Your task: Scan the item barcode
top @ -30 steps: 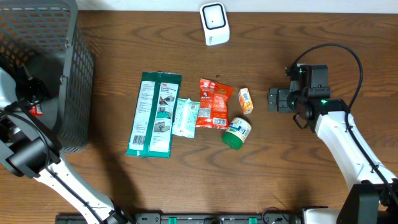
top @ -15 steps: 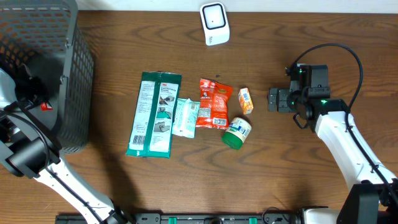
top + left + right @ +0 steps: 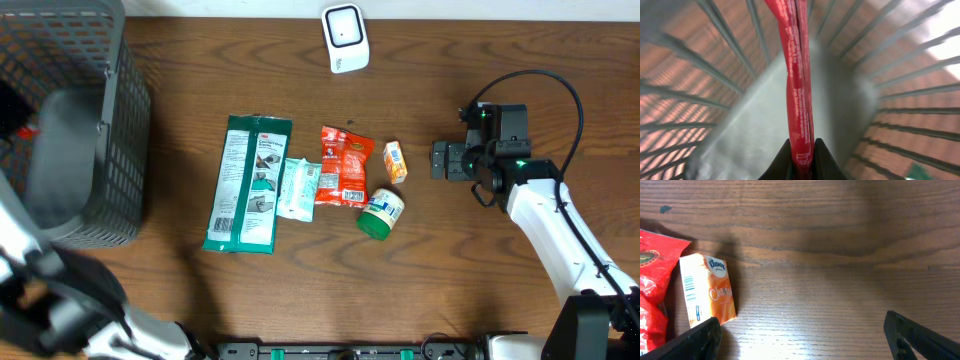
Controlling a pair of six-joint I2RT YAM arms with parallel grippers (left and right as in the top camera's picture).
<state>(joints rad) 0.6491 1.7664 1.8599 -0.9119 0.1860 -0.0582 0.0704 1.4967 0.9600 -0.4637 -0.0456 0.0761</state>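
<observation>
1. The left jaws are clamped together on the bottom edge of a thin red packet (image 3: 797,75), held edge-on inside the dark mesh basket (image 3: 120,130).
2. The packet looks light, flat and limp, with slick film. It will probably flop or slip unless pinched firmly at a sealed edge. Its barcode is not visible.
3. The right jaws stand wide apart and empty over the wooden surface (image 3: 840,255), near an orange tissue pack (image 3: 707,290).
4. A white scanner (image 3: 345,38) sits well apart from the basket.
</observation>
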